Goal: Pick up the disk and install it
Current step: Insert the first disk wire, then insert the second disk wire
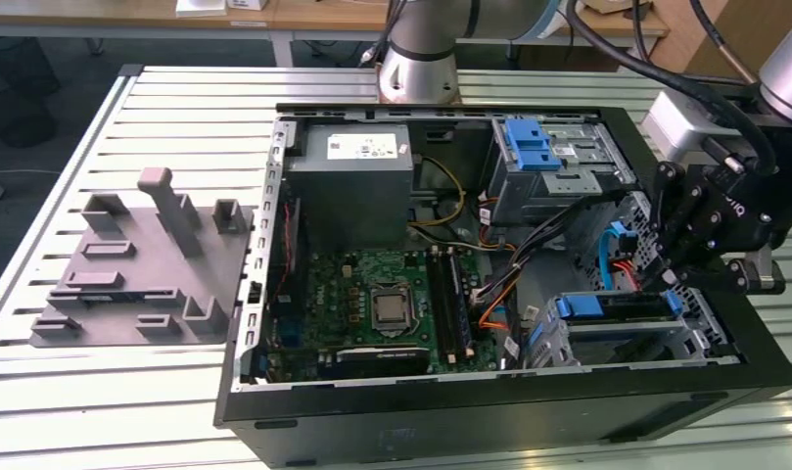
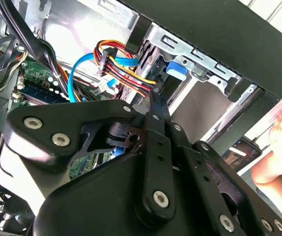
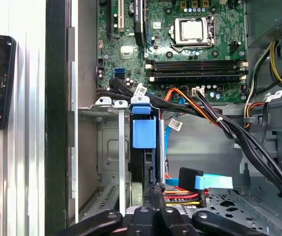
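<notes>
Disk installation looks nearly finished: the open computer case (image 1: 500, 411) fills the middle of the exterior frame on the slatted bench (image 1: 134, 392), and the disk (image 1: 618, 305) sits in the drive bay (image 1: 630, 343) at lower right, seemingly seated. It shows a dark edge in a blue carrier with a blue tab. The gripper (image 3: 153, 194) is pressed together, pinching the disk's end at the bottom of the first wrist view.

Bright, even light; wrist foreground blurred

The disk (image 3: 144, 129), blue-framed, stands on edge in the case's lower drive cage.
</notes>
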